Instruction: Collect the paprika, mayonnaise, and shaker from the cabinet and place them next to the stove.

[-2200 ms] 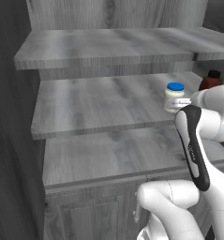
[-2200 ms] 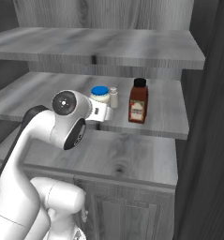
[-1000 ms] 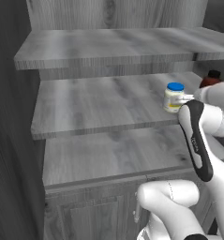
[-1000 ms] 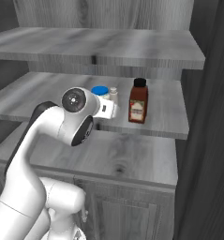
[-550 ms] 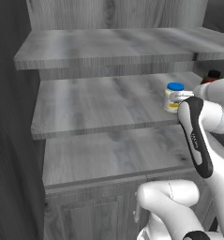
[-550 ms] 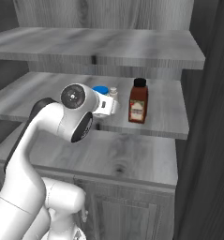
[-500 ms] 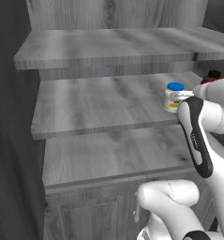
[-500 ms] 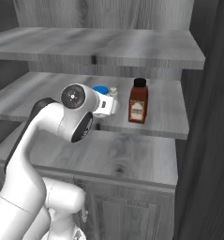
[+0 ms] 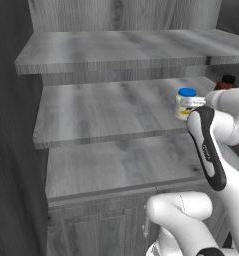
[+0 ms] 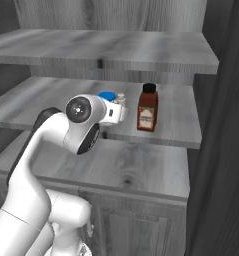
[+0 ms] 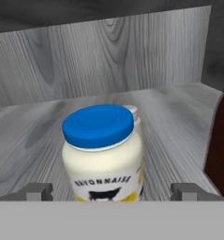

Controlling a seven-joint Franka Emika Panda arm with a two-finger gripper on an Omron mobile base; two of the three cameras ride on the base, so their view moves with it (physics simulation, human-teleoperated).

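The mayonnaise point(image 11: 103, 157), a cream jar with a blue lid, stands on the middle shelf of the grey cabinet point(image 9: 106, 107). My gripper point(image 11: 111, 192) is open and level with the jar, one fingertip point(image 11: 38, 191) on each side of it and apart from it. Just behind the jar peeks the grey top of the shaker point(image 11: 132, 111). The paprika point(image 10: 147, 108), dark red with a black cap, stands to the jar's right on the same shelf. From the left base the mayonnaise point(image 9: 185, 103) shows just ahead of my wrist, with the paprika point(image 9: 226, 81) behind it. The stove is out of view.
The cabinet's back wall point(image 11: 108, 56) stands close behind the jar. The top shelf point(image 10: 116, 50) hangs low over my hand. A dark side panel point(image 10: 226, 125) bounds the shelves on the right. The lower shelf point(image 9: 116, 170) lies under my arm.
The arm has edged a little forward and right toward the jar over the last two seconds. The jaws have stayed open and the jar, bottle and shaker have not moved.
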